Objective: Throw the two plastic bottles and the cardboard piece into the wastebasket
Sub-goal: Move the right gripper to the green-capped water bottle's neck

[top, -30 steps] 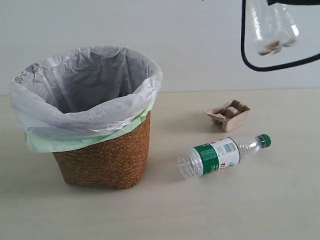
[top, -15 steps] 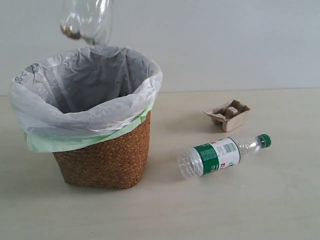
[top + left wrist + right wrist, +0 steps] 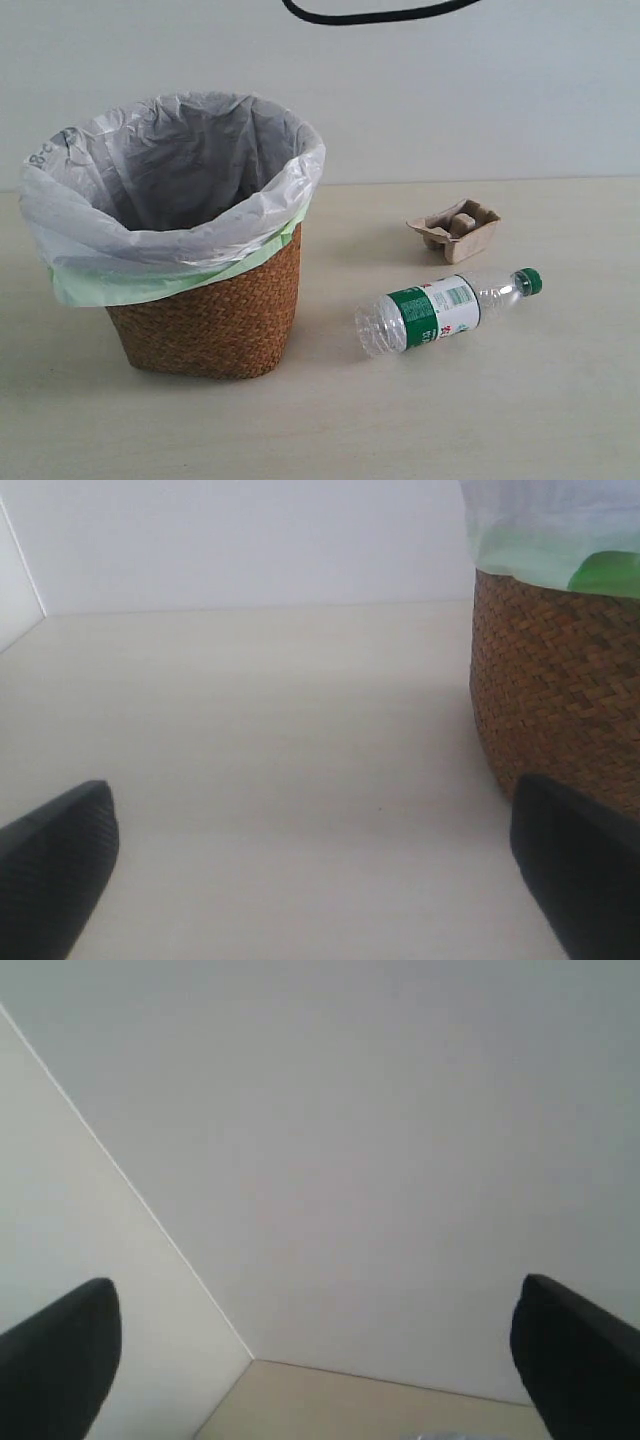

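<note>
The green-capped bottle [image 3: 440, 310] lies on its side on the table [image 3: 500, 420], to the right of the wastebasket [image 3: 215, 320] and clear of it. In this position its barrel is exposed, which probably suits a grasp across the body. The cardboard tray [image 3: 455, 230] rests hollows-up, farther from the wastebasket than the bottle. Neither item is in the wastebasket yet. The liner bag [image 3: 170, 190] is folded over the wastebasket rim, which holds the mouth open.

The left gripper [image 3: 315, 855] sits low over the table, just beside the wastebasket's wicker wall. Its jaws are spread wide and hold nothing. The right gripper [image 3: 315, 1350] faces the wall [image 3: 400, 1110], its jaws also wide apart and empty.

Not determinable:
- No view shows the second bottle. The rim hides the wastebasket floor, so the contents cannot be confirmed.
- The exterior view shows neither gripper, only a black cable [image 3: 370, 15] above the wastebasket.
</note>
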Tool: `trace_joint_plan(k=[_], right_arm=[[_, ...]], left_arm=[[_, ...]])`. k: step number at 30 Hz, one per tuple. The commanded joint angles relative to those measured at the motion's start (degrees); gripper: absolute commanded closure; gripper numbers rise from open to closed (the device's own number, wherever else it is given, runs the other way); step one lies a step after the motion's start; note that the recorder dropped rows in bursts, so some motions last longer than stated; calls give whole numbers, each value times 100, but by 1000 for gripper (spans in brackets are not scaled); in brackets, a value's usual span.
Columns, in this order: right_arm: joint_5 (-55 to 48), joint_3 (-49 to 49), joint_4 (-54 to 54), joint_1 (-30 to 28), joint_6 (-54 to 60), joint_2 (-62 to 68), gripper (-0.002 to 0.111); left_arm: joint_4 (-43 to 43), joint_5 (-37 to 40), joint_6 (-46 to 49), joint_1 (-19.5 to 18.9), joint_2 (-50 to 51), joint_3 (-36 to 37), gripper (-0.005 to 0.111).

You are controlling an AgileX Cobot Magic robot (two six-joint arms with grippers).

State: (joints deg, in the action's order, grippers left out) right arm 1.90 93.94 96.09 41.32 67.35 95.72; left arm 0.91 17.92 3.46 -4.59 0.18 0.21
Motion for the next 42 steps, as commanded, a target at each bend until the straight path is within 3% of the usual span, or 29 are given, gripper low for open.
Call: trace_joint_plan(k=[1, 5, 11, 14, 17, 19, 23, 27, 32, 39, 42], right_arm=[[510, -106, -55, -16, 162, -52, 12], [1707, -498, 177, -16, 575, -52, 13], [4351, -1103, 385, -54, 1441, 31, 13], [4907, -1413, 385, -234, 1465, 88, 13], [4563, -1850, 385, -477, 1206, 88, 13], [3809, -2174, 385, -711, 508, 88, 13], [1378, -2782, 385, -1467, -839, 123, 13], [-82, -3271, 385, -2137, -1630, 215, 13], [173, -3785, 385, -2483, -1290, 215, 12], [868, -4378, 385, -2483, -1180, 370, 12], [654, -4400, 385, -2483, -1204, 548, 12]], left_arm=[[12, -40, -50, 39, -18, -21, -1], [12, -40, -50, 39, -18, -21, -1], [12, -40, -50, 39, -18, -21, -1], [12, -40, -50, 39, -18, -21, -1], [12, -40, -50, 39, -18, -21, -1], [12, -40, -50, 39, -18, -21, -1], [12, -40, -50, 39, -18, -21, -1], [12, -40, -50, 39, -18, -21, -1], [12, -40, -50, 39, -18, -21, -1], [12, -40, -50, 39, -18, -21, -1], [12, -40, -50, 39, -18, -21, -1]])
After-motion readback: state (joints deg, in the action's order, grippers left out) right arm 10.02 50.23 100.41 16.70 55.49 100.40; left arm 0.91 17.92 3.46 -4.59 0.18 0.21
